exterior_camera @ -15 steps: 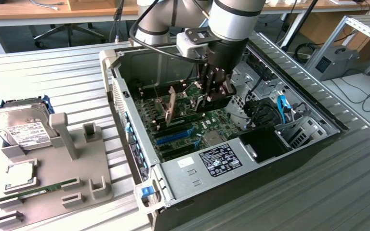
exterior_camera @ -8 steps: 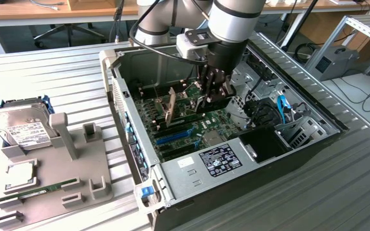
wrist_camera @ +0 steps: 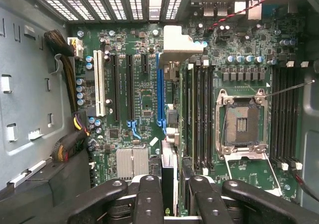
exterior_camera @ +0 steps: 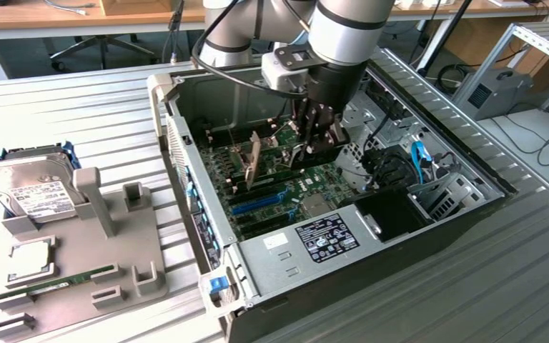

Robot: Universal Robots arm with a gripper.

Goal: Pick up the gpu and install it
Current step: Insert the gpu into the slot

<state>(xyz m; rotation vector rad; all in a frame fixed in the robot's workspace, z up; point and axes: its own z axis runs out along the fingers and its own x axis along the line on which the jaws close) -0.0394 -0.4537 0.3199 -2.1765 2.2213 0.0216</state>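
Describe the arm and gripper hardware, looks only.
The arm is silver-grey tube segments with black joint bands. A black cable loops alongside it to a light grey box at the wrist. The gripper is black, with dark jointed fingers studded with round screw heads in the wrist view.

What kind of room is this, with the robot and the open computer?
Probably a robotics lab or workshop. A robot arm reaches into an open computer case on a metal workbench, spare parts sit in a grey holder, and office desks stand behind.
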